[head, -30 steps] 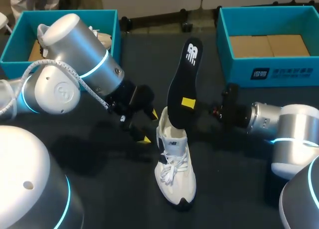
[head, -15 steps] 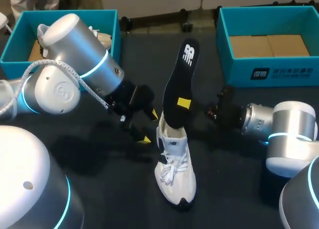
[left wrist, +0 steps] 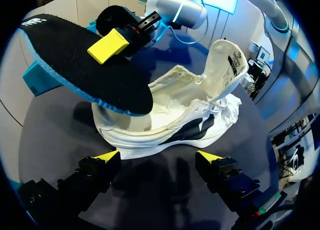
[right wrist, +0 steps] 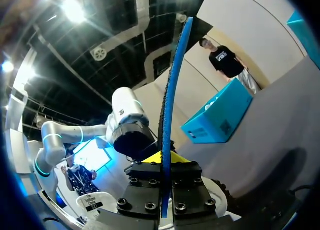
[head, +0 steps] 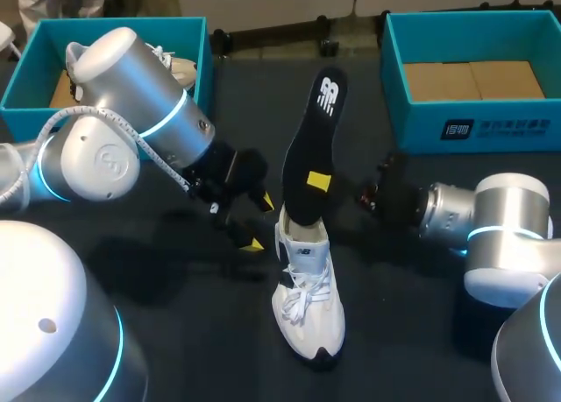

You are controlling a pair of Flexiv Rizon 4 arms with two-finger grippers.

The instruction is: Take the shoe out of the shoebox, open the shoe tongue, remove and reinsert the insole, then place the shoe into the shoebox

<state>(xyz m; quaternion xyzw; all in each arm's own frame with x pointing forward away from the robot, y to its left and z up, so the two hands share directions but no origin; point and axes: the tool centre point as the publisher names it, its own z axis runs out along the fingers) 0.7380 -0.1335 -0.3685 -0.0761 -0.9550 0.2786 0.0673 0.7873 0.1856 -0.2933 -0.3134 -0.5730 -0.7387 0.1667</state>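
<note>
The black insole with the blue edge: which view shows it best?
The head view: the black insole shows nearly full length, its lower end in the white shoe. The left wrist view shows most of it; the right wrist view only its blue edge.

Bright overhead light, soft shadows on the dark table (head: 394,314), lamp glare in right wrist view

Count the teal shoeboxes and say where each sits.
2. One teal cardboard shoebox sits far left, partly behind the left arm; the other far right, beyond the right arm.
</note>
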